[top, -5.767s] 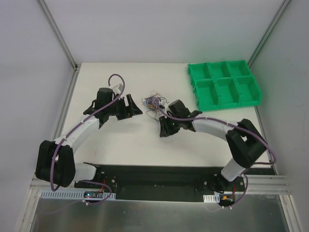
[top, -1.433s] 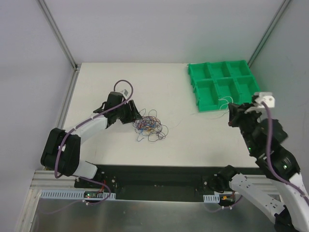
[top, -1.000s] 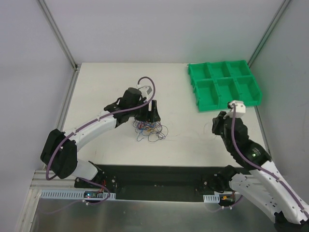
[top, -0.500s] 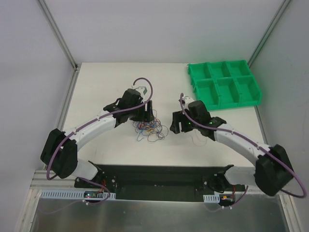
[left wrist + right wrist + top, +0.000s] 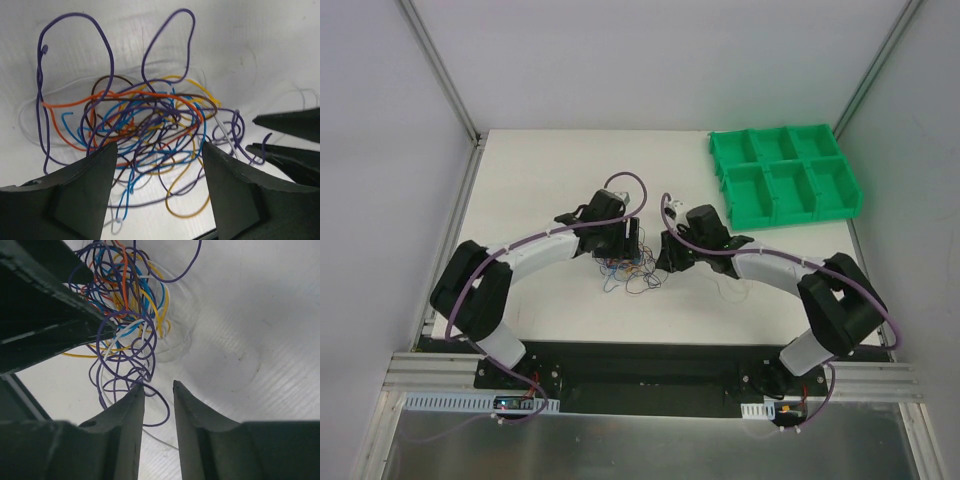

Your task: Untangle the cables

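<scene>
White table [image 5: 540,180] is spread beneath both arms, and a green tray [image 5: 763,163] is set well off to the far right of the right pincer [image 5: 157,385]. The left pincer [image 5: 159,150] is opened wide with nothing gripped. The tangled cables [image 5: 150,125] are seen on the table between and just beyond its fingers. The right pincer is parted only narrowly, nothing is clamped in it, and the cables are found just ahead of its tips.

No legible txt, labels, nos. in view.
</scene>
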Controlling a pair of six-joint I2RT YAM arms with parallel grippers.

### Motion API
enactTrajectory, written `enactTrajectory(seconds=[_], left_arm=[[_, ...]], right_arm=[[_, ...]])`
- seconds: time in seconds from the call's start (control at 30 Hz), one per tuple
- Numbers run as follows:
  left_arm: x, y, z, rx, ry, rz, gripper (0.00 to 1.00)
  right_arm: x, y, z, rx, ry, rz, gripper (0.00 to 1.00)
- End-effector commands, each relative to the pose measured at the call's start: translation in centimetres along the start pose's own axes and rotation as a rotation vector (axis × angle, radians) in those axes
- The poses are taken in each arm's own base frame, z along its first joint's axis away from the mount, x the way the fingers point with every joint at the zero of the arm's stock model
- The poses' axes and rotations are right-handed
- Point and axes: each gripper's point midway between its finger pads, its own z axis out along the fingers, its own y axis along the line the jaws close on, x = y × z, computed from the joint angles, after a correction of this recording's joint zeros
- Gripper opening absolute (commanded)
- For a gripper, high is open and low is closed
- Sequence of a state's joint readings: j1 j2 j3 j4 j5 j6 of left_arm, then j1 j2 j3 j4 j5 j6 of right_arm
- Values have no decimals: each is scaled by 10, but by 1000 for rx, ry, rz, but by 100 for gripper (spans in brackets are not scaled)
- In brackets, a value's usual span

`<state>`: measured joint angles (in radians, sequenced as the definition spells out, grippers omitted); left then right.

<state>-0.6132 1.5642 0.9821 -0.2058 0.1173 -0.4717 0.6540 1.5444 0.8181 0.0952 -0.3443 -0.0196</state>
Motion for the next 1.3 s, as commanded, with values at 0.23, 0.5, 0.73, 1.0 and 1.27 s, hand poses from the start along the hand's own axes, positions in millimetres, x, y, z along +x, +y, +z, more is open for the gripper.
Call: enactTrajectory(seconds=[0.23,0.5,0.73,1.0,1.27], left_arm=[[-10,28,46,-99,66,-168,73],[12,65,54,-167,127,-216,68],[16,89,37,-213,96,-268,68],[11,106,28,-218,68,-322,69],[1,105,21,-199,24,-331,70]], right_arm=[[-62,16,-85,227,-376,-90,0],[-142,24,-293,487,-866,-71,0],[-153,17,-423,711,-1126,-4,0],[-135,34,-520,659,-1395,28,0],[-146,31,-517,741,-1341,-30,0]])
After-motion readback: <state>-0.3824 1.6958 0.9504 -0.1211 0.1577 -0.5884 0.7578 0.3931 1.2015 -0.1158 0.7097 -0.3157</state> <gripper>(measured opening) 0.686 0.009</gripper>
